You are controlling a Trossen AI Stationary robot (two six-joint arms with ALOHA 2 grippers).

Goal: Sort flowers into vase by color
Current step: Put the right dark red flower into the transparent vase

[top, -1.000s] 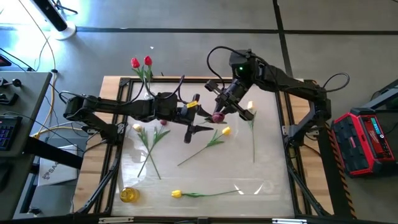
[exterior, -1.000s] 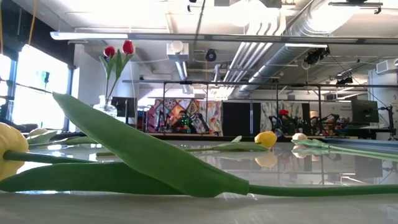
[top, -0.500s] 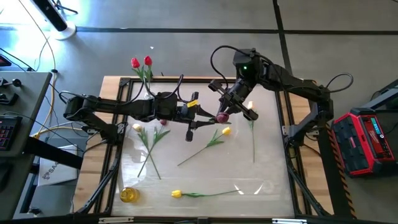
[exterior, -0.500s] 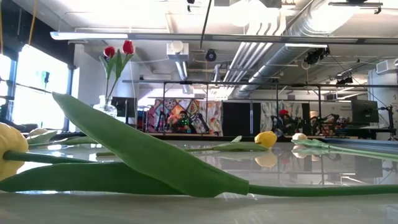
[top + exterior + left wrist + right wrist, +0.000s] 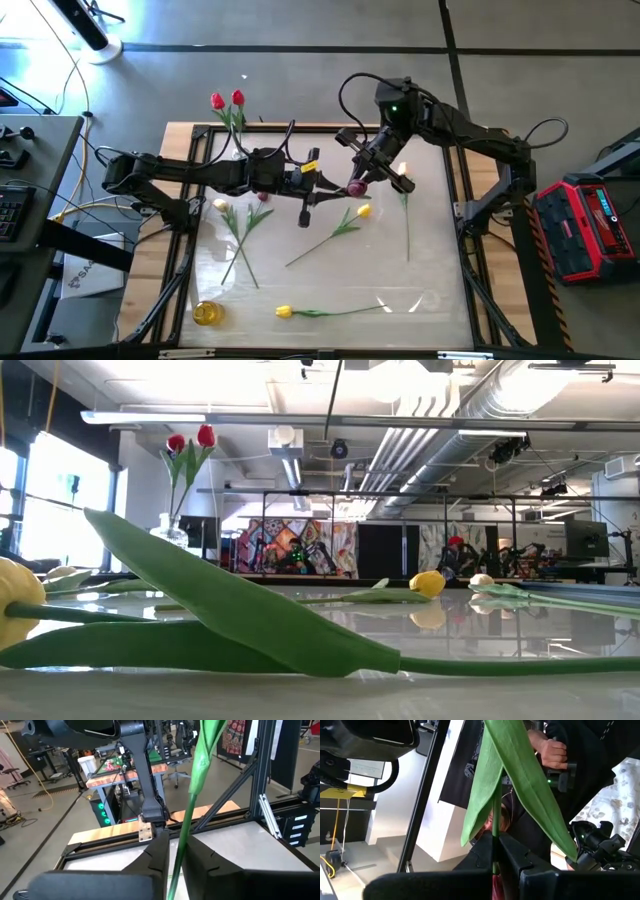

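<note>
Gripping one maroon tulip, left gripper, right gripper

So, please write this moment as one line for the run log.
left pincer: shut on green stem | right pincer: shut on same stem, maroon flower | vase: two red flowers | state: handover mid-air

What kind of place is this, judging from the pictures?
Probably a robotics lab or workshop: exposed ceiling ducts, a metal frame around the table, another bench with electronics beyond it, and a red equipment case on the floor.
</note>
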